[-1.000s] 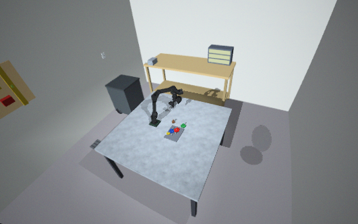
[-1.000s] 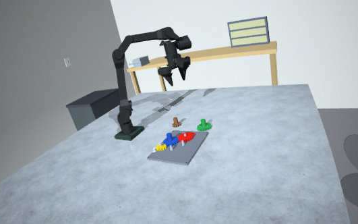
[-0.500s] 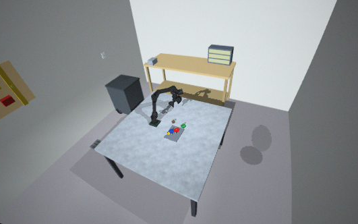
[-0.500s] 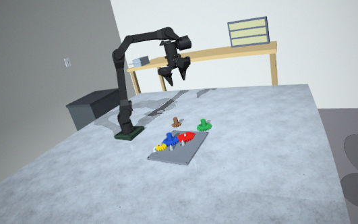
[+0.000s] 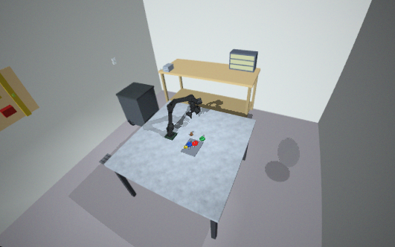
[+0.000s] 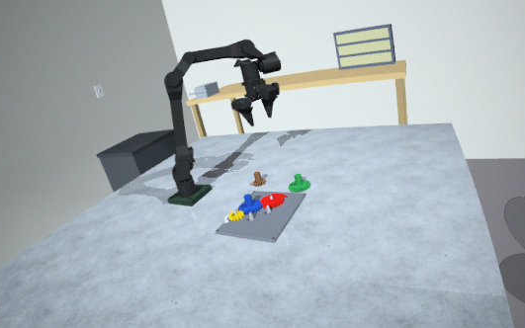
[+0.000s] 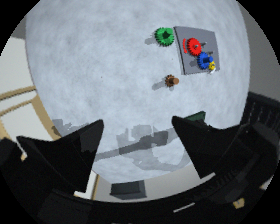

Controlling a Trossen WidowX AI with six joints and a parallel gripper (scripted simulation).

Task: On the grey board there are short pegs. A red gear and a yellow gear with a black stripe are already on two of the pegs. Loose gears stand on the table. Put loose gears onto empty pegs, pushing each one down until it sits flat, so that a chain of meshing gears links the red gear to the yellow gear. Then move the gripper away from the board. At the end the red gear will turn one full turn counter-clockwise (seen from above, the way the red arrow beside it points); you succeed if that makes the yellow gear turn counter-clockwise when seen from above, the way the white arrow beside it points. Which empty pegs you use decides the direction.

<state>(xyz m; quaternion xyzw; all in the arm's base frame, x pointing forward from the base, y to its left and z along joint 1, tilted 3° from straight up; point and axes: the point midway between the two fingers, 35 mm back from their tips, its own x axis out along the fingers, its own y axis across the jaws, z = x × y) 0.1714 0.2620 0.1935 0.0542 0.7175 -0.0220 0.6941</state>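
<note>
End effector (image 5: 192, 115) (image 6: 261, 122) (image 7: 139, 120) hangs fingers wide (nothing gripped), well apart from the grey board's (image 5: 188, 152) (image 6: 252, 233) (image 7: 199, 34) edges.

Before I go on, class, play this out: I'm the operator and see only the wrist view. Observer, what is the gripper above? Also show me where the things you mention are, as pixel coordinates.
Observer: The exterior view shows the gripper (image 6: 261, 122) (image 7: 139, 120) high over the table's far part, beyond the board (image 6: 287, 219) (image 7: 216, 42).
Operator: And the arm behind it?
Observer: It rises from a dark green base (image 6: 174, 201) and bends over at the top.
Operator: Anything on the wooden bench?
Observer: Yes, a cabinet with three pale drawer fronts (image 5: 242, 63) (image 6: 364, 47).
</note>
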